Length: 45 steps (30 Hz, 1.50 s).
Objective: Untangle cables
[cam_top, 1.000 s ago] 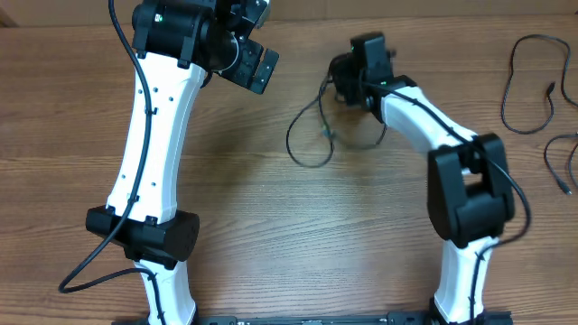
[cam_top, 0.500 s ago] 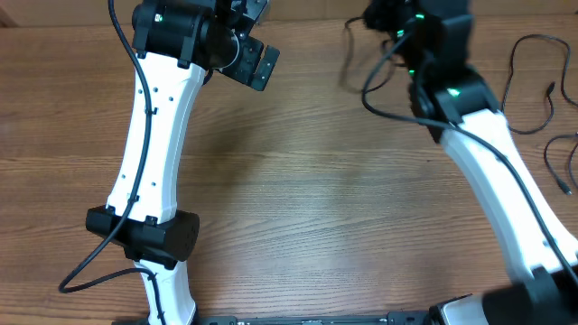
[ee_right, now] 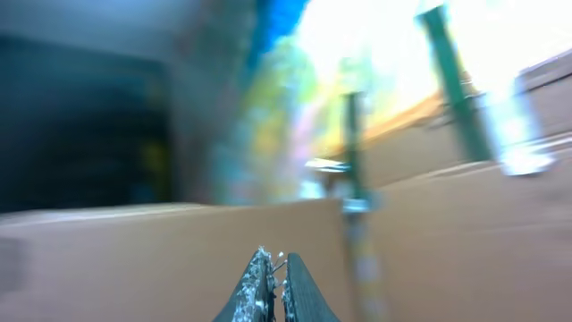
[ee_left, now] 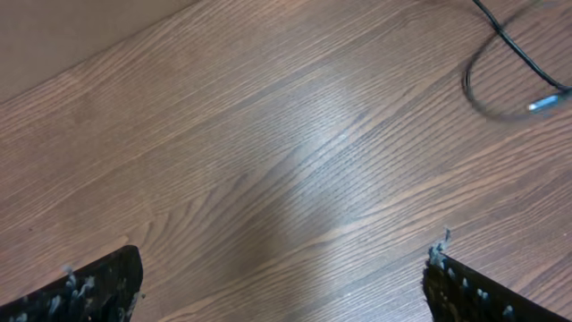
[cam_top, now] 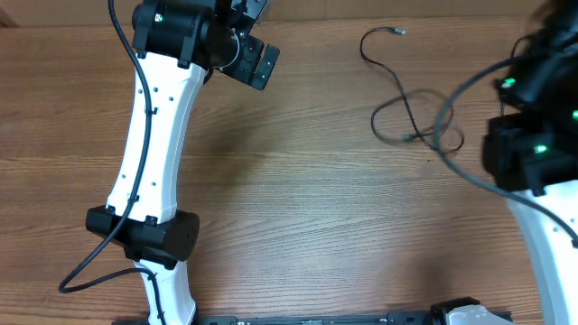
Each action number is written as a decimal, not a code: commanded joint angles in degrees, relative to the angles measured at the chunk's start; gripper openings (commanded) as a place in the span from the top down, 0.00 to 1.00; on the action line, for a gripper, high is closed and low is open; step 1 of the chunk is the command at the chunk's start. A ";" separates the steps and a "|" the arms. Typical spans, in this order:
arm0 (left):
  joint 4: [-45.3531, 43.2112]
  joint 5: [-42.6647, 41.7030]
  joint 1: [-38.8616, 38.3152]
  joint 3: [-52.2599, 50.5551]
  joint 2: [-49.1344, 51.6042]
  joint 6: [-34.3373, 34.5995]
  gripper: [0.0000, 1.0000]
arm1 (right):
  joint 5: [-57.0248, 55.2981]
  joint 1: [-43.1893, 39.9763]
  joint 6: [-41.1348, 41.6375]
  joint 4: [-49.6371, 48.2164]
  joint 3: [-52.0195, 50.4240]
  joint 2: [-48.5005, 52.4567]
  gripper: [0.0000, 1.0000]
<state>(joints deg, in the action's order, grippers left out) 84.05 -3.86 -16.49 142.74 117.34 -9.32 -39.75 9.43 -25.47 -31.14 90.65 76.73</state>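
Note:
One of the cables [cam_top: 404, 97], thin and black, lies in loose loops on the wooden table right of centre, with a small plug [cam_top: 396, 32] at its far end. Part of this cable [ee_left: 500, 43] and a bluish plug tip [ee_left: 545, 105] show in the left wrist view's top right corner. My left gripper [cam_top: 256, 61] hovers at the back left, well clear of the cable. Its jaws are wide open over bare wood [ee_left: 281, 295]. My right gripper [ee_right: 277, 264] is shut and points up off the table at a blurred background, with no cable visible between its fingers.
The right arm [cam_top: 528, 135] rises at the right edge, close to the overhead camera, and hides that side of the table. Its thick black cable [cam_top: 442, 117] loops over the thin cable. The left arm [cam_top: 149, 144] stretches along the left side.
The right arm swung from the table's centre up and over to the right edge. The cable shifted right from near the centre and now lies spread out. The left arm stayed still.

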 commanded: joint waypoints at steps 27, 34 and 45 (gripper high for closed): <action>0.22 -0.70 -0.04 -0.24 0.33 0.63 0.00 | 50.36 -15.50 0.59 62.90 -0.33 28.50 0.20; -0.68 -0.70 -0.04 -0.24 0.33 0.61 0.00 | 50.03 -13.99 -6.29 57.42 -0.26 36.37 0.05; -2.80 -0.70 -0.04 -0.24 0.33 1.25 0.00 | 48.68 -10.49 -5.88 51.15 -0.26 44.87 0.00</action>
<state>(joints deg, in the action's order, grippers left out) 81.36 -4.10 -16.49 142.74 117.34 -9.08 8.78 -1.48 -30.89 20.14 90.28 119.11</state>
